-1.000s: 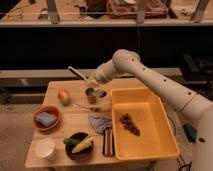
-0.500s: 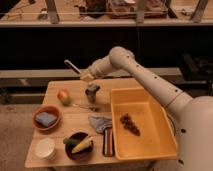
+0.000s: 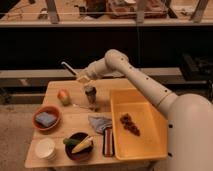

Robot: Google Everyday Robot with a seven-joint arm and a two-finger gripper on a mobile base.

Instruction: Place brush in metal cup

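While the jaws (image 3: 82, 78) clamp it, the brush (image 3: 71, 70) (tilted) hangs above the metal cup (image 3: 90, 94).

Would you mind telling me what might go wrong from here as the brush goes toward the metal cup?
1. The hand, shut on the brush, holds it tilted above the metal cup; lowered at that slant, it may strike the rim and miss.
2. The cup is small, so a knock could tip it toward the apple or the yellow tray.

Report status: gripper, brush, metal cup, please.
Gripper shut on brush, above metal cup. Brush tilted, not yet in cup. Nothing blocking.
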